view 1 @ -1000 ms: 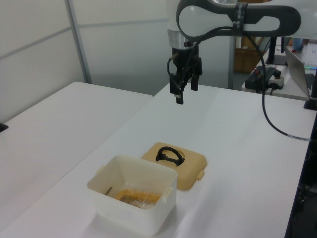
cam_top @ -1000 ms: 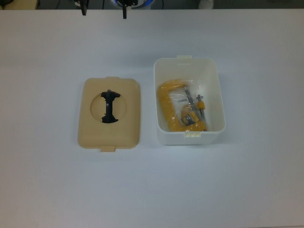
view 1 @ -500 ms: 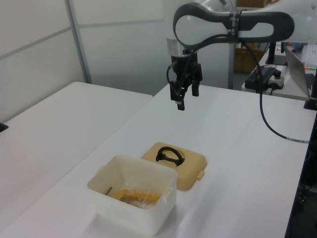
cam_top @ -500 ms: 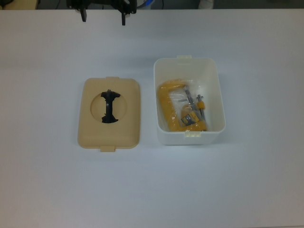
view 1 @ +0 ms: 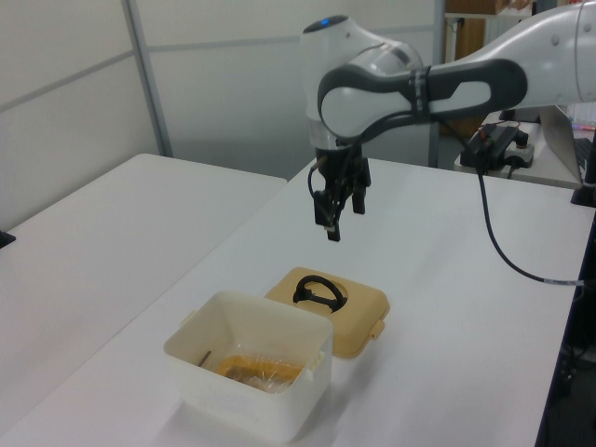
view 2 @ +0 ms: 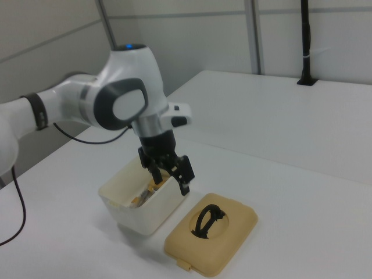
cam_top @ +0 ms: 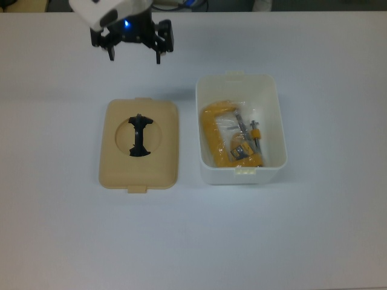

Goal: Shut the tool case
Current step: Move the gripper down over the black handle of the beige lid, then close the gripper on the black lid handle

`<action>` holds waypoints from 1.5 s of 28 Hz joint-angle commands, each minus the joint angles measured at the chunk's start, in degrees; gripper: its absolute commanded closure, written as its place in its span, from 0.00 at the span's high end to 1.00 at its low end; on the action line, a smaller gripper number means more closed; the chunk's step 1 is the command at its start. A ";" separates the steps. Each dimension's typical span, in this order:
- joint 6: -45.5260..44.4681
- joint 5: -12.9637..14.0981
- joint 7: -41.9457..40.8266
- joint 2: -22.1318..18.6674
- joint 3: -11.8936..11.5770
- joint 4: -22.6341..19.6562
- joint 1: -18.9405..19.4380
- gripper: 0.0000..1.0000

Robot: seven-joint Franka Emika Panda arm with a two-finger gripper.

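Descending from the top view's 12 o'clock edge, the tool (cam_top: pixel 135 53) now hovers at 12 o'clock of the beige lid (cam_top: pixel 139 145), fingers spread, holding nothing. The lid lies on the bench (cam_top: pixel 314 235), at 9 o'clock of the open white box (cam_top: pixel 240 128). Pickup appears imminent.

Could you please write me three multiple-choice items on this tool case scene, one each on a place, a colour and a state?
1. In the top view, the lid lies where relative to the white box?
A. On it
B. To the top view's left, apart
C. Inside it

2. The lid's handle is:
A. Black
B. Yellow
C. White

3. The gripper is:
A. Shut on the lid
B. Open, holding nothing
C. Inside the box

Answers:
1 B, bare table shows between them.
2 A, it is dark in the round recess.
3 B, its jaws stand apart in the air above the table.
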 commanded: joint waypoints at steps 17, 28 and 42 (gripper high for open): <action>9.31 -3.02 -3.41 10.05 -0.19 -1.26 -0.14 1.00; 12.56 -4.78 -3.41 13.21 -0.46 -1.09 -0.31 0.83; 15.46 -5.57 -2.97 15.15 -0.37 -0.73 0.13 0.42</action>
